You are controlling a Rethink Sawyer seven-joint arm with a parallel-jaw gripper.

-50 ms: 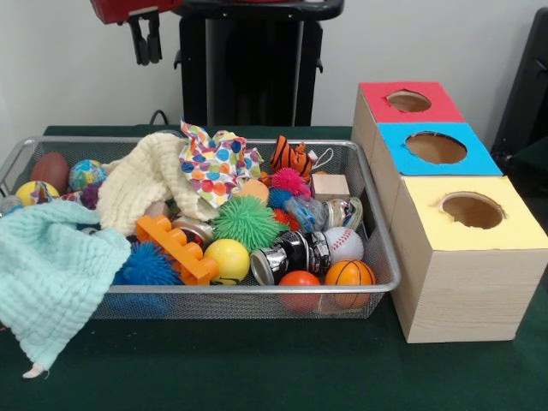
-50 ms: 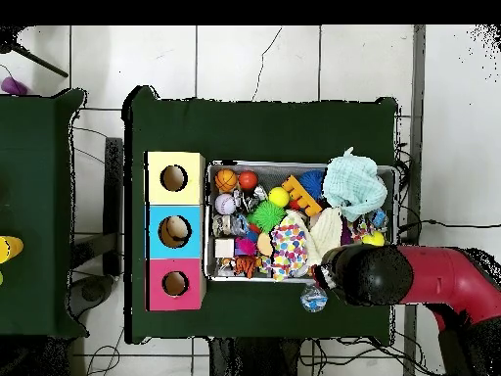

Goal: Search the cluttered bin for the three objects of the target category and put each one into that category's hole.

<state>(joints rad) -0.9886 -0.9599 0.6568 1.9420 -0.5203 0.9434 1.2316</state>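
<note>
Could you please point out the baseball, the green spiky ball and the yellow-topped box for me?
baseball [image 1: 344, 242], front view, on its white face beside the red seam.
green spiky ball [image 1: 247, 221], front view, on the middle of its spikes.
yellow-topped box [image 1: 462, 287], front view, on its wooden front wall.

Green cloth [image 1: 257, 368] is spread over the table under everything. A second green-covered table [image 2: 39, 211] is seen at the overhead view's left, well apart across a strip of white tiled floor [image 2: 254, 59]. A yellow item [image 2: 8, 248] lies at that table's left edge. Cables [image 2: 98, 294] are trailed on the floor between the tables.
</note>
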